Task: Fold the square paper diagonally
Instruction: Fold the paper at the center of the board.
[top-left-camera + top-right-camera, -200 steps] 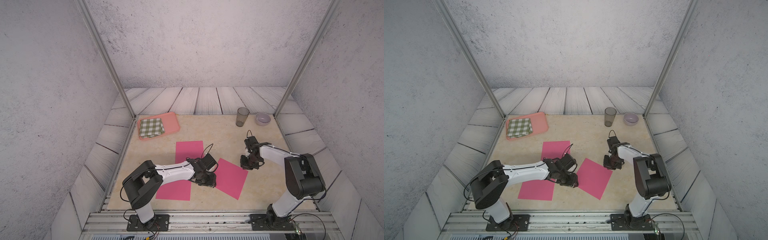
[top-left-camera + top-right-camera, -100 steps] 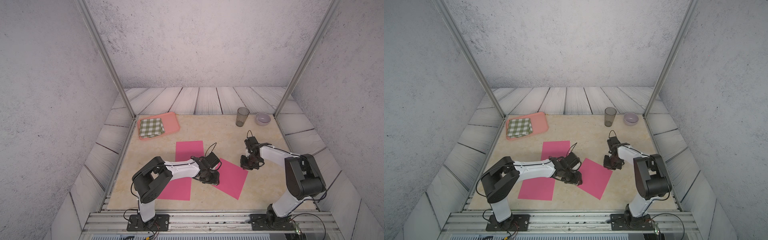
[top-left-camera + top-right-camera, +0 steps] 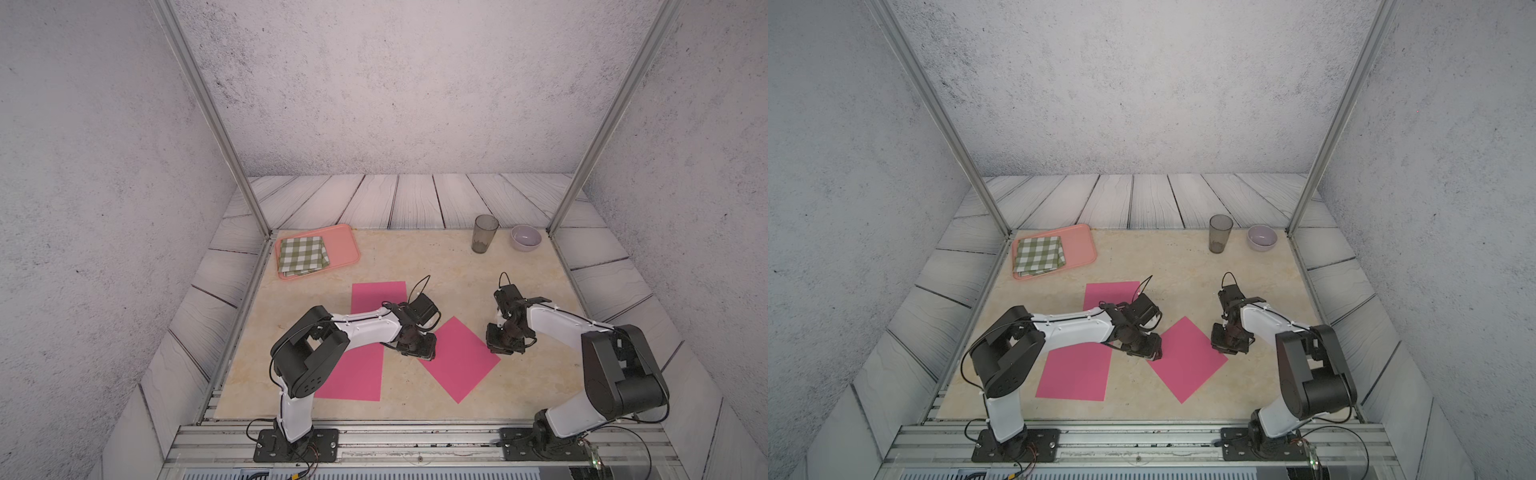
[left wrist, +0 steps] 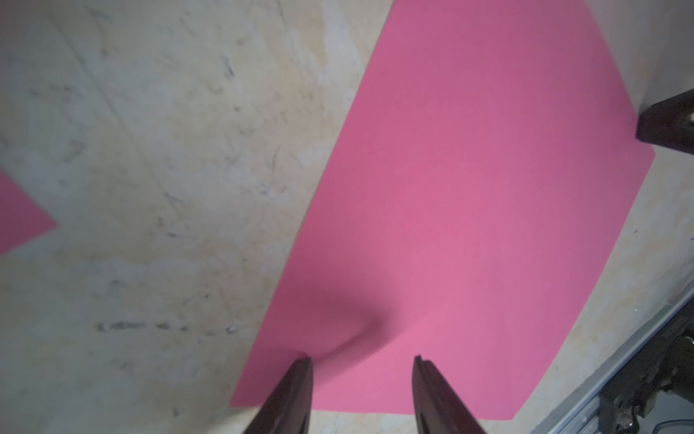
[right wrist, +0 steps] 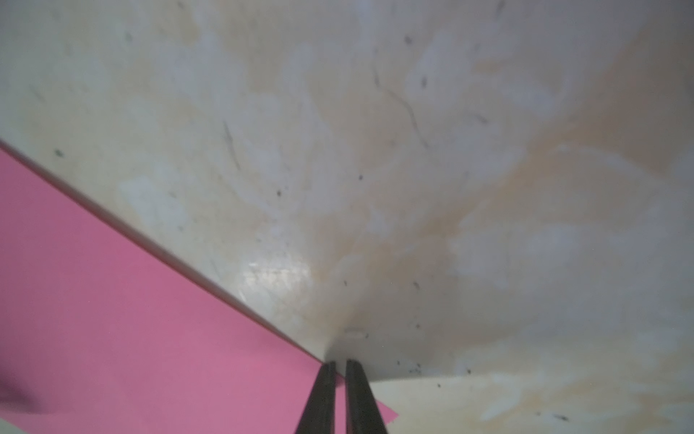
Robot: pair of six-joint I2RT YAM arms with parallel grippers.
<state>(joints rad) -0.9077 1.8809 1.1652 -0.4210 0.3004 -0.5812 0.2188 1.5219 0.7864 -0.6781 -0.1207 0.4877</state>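
Left arm (image 3: 365,328) elbow swung inward; left gripper (image 4: 362,362) over square paper (image 3: 459,361) corner, jaws apart. Right gripper (image 5: 340,363) shifted slightly, at opposite corner, jaws nearly together; clamping undetermined.

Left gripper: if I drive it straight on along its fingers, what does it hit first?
The square pink paper. The left gripper points down at one corner of the sheet, open, and seems to be touching it, judging by the shadowed dimple there. Beneath the sheet lies only the tabletop.
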